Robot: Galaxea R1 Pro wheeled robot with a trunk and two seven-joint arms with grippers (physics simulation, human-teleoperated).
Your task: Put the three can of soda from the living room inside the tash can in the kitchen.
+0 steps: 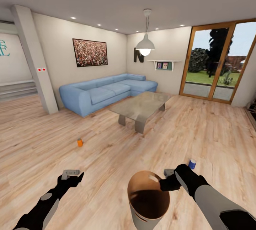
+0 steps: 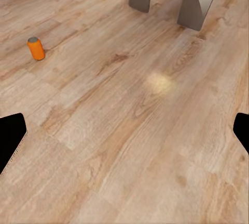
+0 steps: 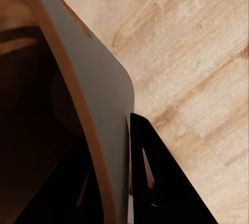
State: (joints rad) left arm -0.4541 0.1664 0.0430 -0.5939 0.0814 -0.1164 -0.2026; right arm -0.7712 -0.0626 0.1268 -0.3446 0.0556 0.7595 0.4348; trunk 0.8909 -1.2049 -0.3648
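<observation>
I am in the living room. An orange soda can point(image 1: 80, 142) point(image 2: 36, 48) stands on the wooden floor ahead of my left gripper point(image 1: 73, 175) point(image 2: 124, 135), which hangs open and holds nothing. A dark blue soda can point(image 1: 192, 164) stands on the floor just beyond my right hand. My right gripper point(image 1: 167, 177) point(image 3: 122, 182) is shut on the rim of the grey trash can point(image 1: 140, 219) point(image 3: 98, 78), one finger inside its tan-brown wall and one outside. The bin hangs in front of me, tilted, and nothing shows inside it. The second orange can is out of view.
A blue corner sofa point(image 1: 106, 91) lines the far wall, with a glass-topped coffee table point(image 1: 142, 105) in front of it. A white pillar point(image 1: 35, 59) rises at the left, a wood-framed glass door point(image 1: 213, 63) at the right. Bare wooden floor point(image 1: 106, 159) lies between me and the table.
</observation>
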